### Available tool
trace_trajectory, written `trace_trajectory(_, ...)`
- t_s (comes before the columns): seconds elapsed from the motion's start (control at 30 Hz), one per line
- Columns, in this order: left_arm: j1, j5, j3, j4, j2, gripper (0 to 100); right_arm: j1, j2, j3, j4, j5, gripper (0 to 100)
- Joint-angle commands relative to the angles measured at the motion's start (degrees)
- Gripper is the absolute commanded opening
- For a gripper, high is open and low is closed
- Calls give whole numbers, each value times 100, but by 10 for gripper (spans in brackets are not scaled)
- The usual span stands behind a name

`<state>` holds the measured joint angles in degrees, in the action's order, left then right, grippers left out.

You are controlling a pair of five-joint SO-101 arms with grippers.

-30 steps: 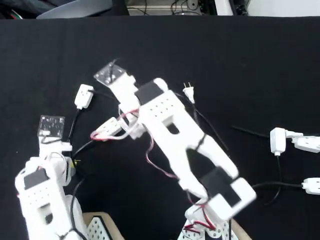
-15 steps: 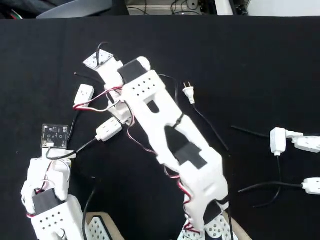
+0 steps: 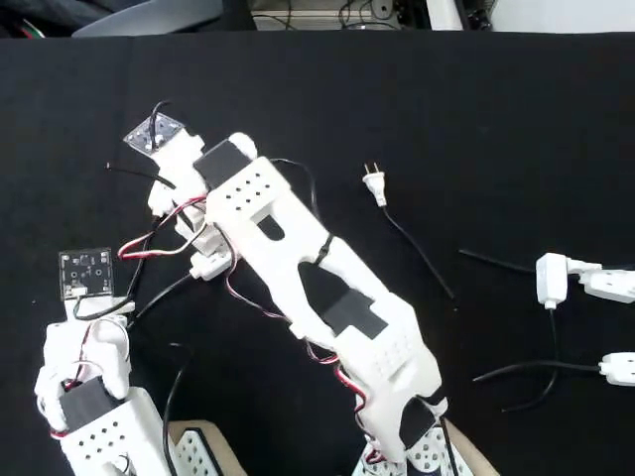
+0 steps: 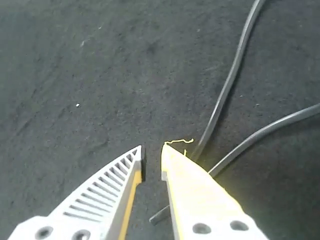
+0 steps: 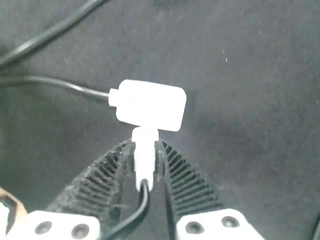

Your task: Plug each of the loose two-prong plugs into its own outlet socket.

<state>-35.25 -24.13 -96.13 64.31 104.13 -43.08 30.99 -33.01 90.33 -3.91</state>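
Note:
My right gripper (image 5: 146, 165) is shut on a small white plug (image 5: 145, 157) whose black cable runs back between the fingers. The plug's front end sits flush against a white outlet socket block (image 5: 150, 106), and no prongs show. In the high view the right arm (image 3: 298, 268) stretches to the far left over that socket (image 3: 159, 195). A second white socket (image 3: 210, 263) lies beside the arm. A loose two-prong plug (image 3: 374, 182) lies mid-table on its black cable. My left gripper (image 4: 152, 150) is shut with nothing in it, low over the black cloth beside two black cables (image 4: 225, 95).
At the right edge a white socket (image 3: 551, 278) has a white plug (image 3: 607, 286) joined to it, and another white plug piece (image 3: 619, 368) lies below it. Black cables cross the cloth. The left arm (image 3: 84, 397) stands at the near left corner.
The right arm has swung left with the plug, bringing its gripper to the left-hand socket nearer mid-table. The left arm has drawn back and a little left.

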Motion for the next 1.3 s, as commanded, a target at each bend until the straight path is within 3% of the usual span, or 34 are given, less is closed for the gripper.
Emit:
trace_trajectory(0.0, -119, 44, 31, -26, 53, 77, -53, 75, 48, -299, 211, 11)
trace_trajectory(0.47, -110, 44, 4, -18, 44, 77, 70, 444, 295, -378, 440, 11)
trace_trajectory(0.73, -110, 35, 4, -9, 44, 77, 431, 444, 286, -396, -220, 11)
trace_trajectory(1.27, -110, 35, 4, -18, 44, 77, 545, 470, 163, -967, -396, 11)
